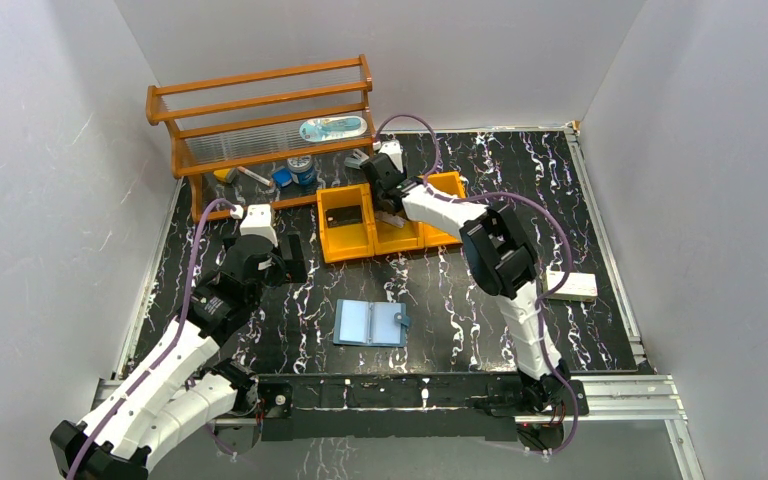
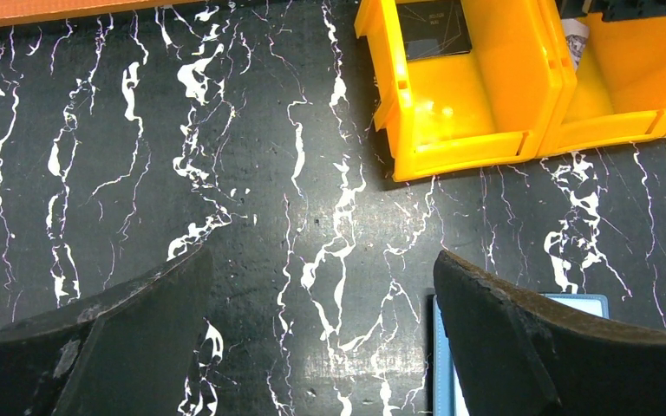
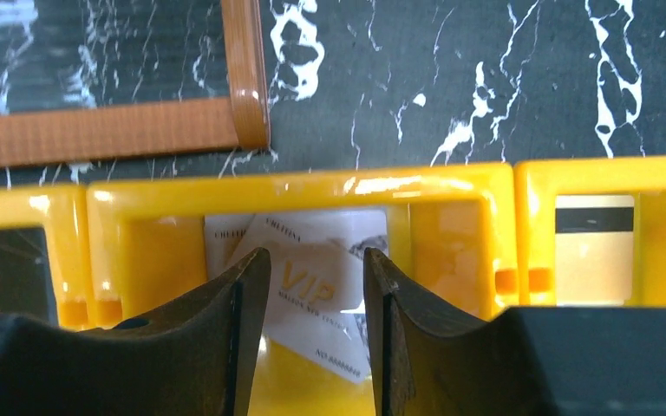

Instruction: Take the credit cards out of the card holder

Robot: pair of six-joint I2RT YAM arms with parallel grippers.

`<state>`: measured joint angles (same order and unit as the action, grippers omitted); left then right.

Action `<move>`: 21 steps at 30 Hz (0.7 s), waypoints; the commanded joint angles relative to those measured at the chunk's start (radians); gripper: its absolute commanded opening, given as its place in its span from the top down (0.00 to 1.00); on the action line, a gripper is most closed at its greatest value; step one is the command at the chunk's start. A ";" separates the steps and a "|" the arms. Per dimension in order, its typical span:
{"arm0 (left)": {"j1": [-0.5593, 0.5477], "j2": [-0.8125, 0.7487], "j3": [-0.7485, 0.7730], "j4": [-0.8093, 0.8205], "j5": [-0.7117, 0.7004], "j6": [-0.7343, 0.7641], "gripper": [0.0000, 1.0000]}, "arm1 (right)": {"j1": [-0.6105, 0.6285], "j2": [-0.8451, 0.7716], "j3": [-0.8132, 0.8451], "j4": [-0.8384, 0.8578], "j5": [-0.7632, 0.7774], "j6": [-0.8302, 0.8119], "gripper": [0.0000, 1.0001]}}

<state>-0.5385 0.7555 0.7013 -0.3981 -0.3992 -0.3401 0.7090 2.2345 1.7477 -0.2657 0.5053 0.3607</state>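
Right wrist view showed your right gripper (image 3: 315, 257), jaws parted and empty, apparently at drop-off above VIP credit cards (image 3: 321, 295) in the yellow tray's (image 3: 295, 184) middle compartment, while your left gripper (image 2: 321, 260) gaped empty near the unfolded card holder (image 1: 370, 323), whose pockets probably needed checking next.

Just ahead of the right gripper (image 3: 316, 256), its fingers (image 3: 225, 347) cover both sides of the white cards (image 3: 321, 295), whose small print is too blurred to read. To that gripper's left, the dark card (image 3: 4, 264) is cut by the picture's edge. Under the left gripper (image 2: 323, 260), the right-hand finger (image 2: 555, 364) hides most of the card holder (image 2: 572, 303); the lower edge cuts off the rest.
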 commanded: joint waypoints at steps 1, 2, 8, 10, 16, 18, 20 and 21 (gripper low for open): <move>0.009 -0.002 0.001 0.010 0.005 0.012 0.01 | -0.003 0.070 0.102 -0.006 0.092 0.039 0.48; 0.008 -0.003 0.001 0.010 0.004 0.012 0.02 | -0.003 0.086 0.119 -0.015 0.110 0.042 0.48; 0.009 -0.003 -0.001 0.010 0.002 0.012 0.02 | -0.001 0.133 0.144 -0.036 0.147 0.043 0.50; 0.008 -0.003 -0.001 0.010 0.003 0.012 0.02 | 0.000 0.133 0.135 -0.036 0.118 0.029 0.51; 0.010 -0.003 -0.002 0.010 0.005 0.011 0.02 | 0.003 0.050 0.047 0.033 -0.041 -0.023 0.56; 0.011 -0.003 -0.001 0.010 0.006 0.012 0.02 | 0.003 0.024 0.028 0.054 -0.078 -0.040 0.57; 0.011 -0.004 -0.001 0.009 0.007 0.012 0.02 | 0.002 0.008 0.024 0.058 -0.103 -0.057 0.58; 0.011 -0.004 -0.001 0.009 0.007 0.012 0.02 | 0.001 0.004 0.024 0.057 -0.119 -0.068 0.59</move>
<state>-0.5343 0.7567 0.7013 -0.3969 -0.3969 -0.3397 0.7063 2.3081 1.7863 -0.2279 0.4850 0.3408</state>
